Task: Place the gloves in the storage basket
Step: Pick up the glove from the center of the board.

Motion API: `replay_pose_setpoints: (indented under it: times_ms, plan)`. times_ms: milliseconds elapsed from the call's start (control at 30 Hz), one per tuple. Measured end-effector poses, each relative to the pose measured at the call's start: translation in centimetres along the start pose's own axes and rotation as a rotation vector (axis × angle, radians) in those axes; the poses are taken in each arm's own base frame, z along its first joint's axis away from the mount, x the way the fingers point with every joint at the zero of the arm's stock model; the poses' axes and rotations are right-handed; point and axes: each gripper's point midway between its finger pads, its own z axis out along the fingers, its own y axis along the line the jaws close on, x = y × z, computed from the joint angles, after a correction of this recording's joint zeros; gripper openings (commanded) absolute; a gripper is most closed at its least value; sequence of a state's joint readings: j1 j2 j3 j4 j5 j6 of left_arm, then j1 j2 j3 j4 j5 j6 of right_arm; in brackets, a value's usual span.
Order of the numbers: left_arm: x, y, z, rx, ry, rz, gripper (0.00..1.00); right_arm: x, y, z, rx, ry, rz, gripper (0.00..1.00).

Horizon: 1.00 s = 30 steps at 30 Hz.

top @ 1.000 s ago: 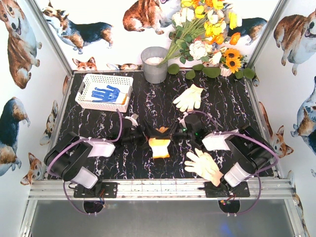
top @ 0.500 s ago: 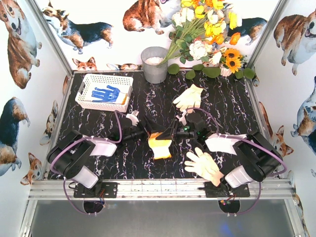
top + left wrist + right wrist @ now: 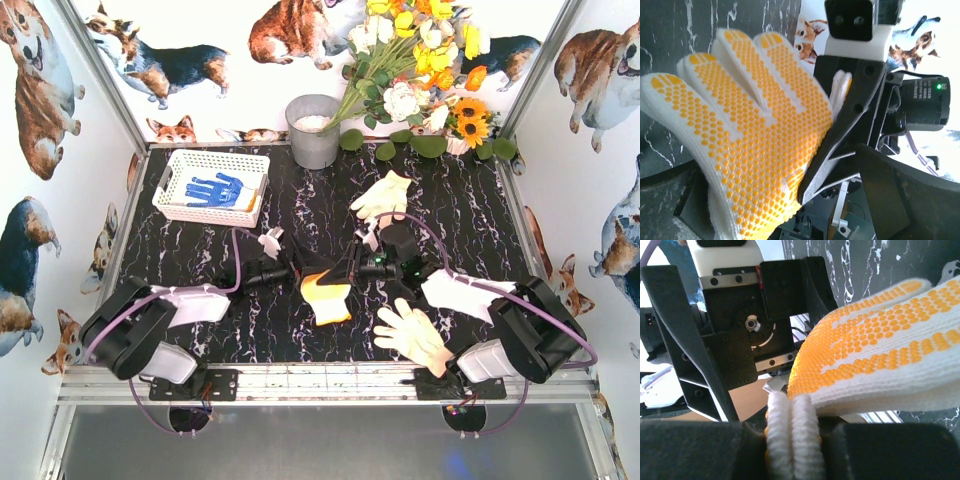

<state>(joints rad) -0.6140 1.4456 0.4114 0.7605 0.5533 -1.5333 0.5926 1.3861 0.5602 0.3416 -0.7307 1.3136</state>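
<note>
A white glove with yellow dots [image 3: 326, 297] hangs above the middle of the table between both grippers. My right gripper [image 3: 347, 271] is shut on its folded white cuff [image 3: 791, 435]; the dotted palm [image 3: 880, 360] spreads up and to the right. My left gripper [image 3: 303, 275] faces it, open, and the glove's palm [image 3: 745, 135] lies between its wide-apart fingers [image 3: 777, 160]. The white storage basket [image 3: 170, 196] at the back left holds a blue-patterned glove [image 3: 215, 190]. A cream glove [image 3: 383, 197] lies at the back right of centre. A peach-tan one [image 3: 413, 334] lies near the front right.
A grey metal bucket [image 3: 313, 130] stands at the back centre, beside a bunch of flowers [image 3: 420, 70] with leaves over the back right edge. Corgi-printed walls close in three sides. The arm bases and a metal rail [image 3: 320, 382] line the near edge.
Both arms' elbows have swung outward and back toward the near edge. The grippers and the held glove have risen slightly. The right grip and the open left jaws are unchanged.
</note>
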Motion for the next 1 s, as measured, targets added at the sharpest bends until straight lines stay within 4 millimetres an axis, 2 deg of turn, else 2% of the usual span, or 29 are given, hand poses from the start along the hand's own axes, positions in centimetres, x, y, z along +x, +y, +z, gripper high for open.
replay_pose_setpoints:
  times_ms: [133,300,433,733,1000]
  plan:
    - [1.1,0.2,-0.6,-0.027,0.045,-0.009,1.0,-0.3,0.8,0.0,-0.011,-0.003,-0.025,0.0]
    - [1.5,0.0,-0.4,-0.044,0.076,-0.025,1.0,0.0,0.7,-0.1,-0.002,0.007,-0.031,0.0]
    - [1.1,-1.0,0.3,-0.02,0.082,-0.026,1.0,-0.2,1.2,-0.2,-0.016,0.01,-0.041,0.0]
    - [0.1,-3.3,0.7,0.055,0.023,-0.011,1.0,1.3,2.8,-1.2,-0.068,0.076,-0.097,0.0]
    - [-0.7,-5.4,-0.2,0.138,-0.061,0.01,0.87,1.8,3.2,-1.6,-0.083,0.094,-0.117,0.0]
